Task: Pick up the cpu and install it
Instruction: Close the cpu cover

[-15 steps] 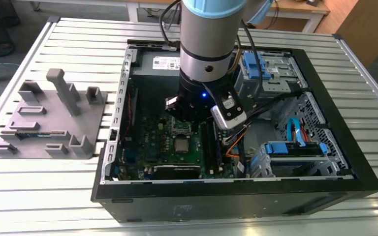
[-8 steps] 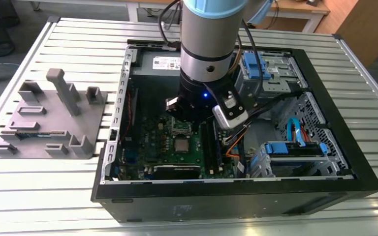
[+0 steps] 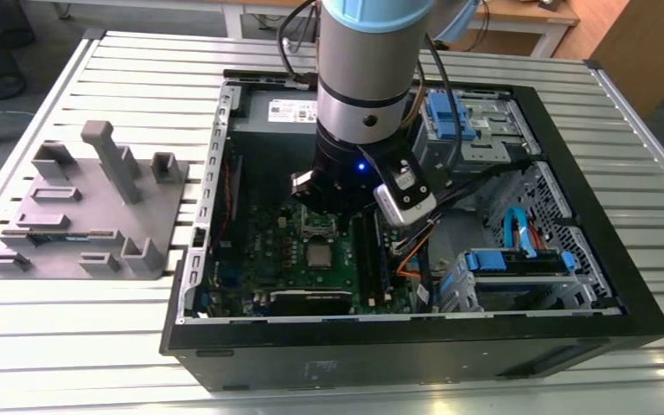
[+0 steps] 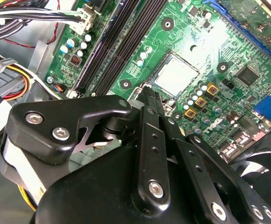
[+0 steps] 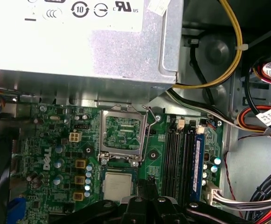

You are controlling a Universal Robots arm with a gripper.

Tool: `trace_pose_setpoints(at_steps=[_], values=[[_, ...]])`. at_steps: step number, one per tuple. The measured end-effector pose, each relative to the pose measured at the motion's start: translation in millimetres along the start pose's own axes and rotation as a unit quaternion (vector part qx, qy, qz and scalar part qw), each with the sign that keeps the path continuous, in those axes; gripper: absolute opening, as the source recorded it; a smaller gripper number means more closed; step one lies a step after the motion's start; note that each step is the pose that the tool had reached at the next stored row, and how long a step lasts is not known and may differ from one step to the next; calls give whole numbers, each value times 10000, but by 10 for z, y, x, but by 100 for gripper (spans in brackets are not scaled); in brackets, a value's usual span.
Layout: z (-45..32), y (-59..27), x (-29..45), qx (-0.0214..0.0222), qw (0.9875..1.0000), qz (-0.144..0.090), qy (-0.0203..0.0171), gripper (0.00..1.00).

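Note:
The cpu (image 3: 321, 253), a small square chip with a pale metal top, lies flat in its socket on the green motherboard (image 3: 269, 259) inside the open computer case. In both wrist views the cpu (image 4: 175, 74) (image 5: 118, 185) lies free, with nothing holding it. My gripper (image 4: 148, 96) hangs just above the board beside one edge of the chip, and its black fingertips are together with nothing between them. The gripper (image 5: 147, 185) shows as a narrow dark tip next to the chip. The shiny socket frame (image 5: 122, 133) stands flipped open beyond the cpu.
The grey power supply box (image 5: 79, 37) rises close behind the socket. Memory slots (image 5: 177, 158) and cable bundles (image 5: 261, 116) flank it. Drive cages with blue tabs (image 3: 517, 259) fill the case at the exterior view's right. A grey block with upright posts (image 3: 90, 207) sits outside the case.

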State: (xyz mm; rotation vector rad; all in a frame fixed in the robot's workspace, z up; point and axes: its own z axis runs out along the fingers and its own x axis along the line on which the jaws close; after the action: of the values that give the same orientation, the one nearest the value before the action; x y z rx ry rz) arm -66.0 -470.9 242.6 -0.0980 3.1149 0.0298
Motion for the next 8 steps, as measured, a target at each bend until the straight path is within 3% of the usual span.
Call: trace_pose_setpoints(at_steps=[8], values=[[4, 3, -2, -1, 10000, -38, 1, 11]])
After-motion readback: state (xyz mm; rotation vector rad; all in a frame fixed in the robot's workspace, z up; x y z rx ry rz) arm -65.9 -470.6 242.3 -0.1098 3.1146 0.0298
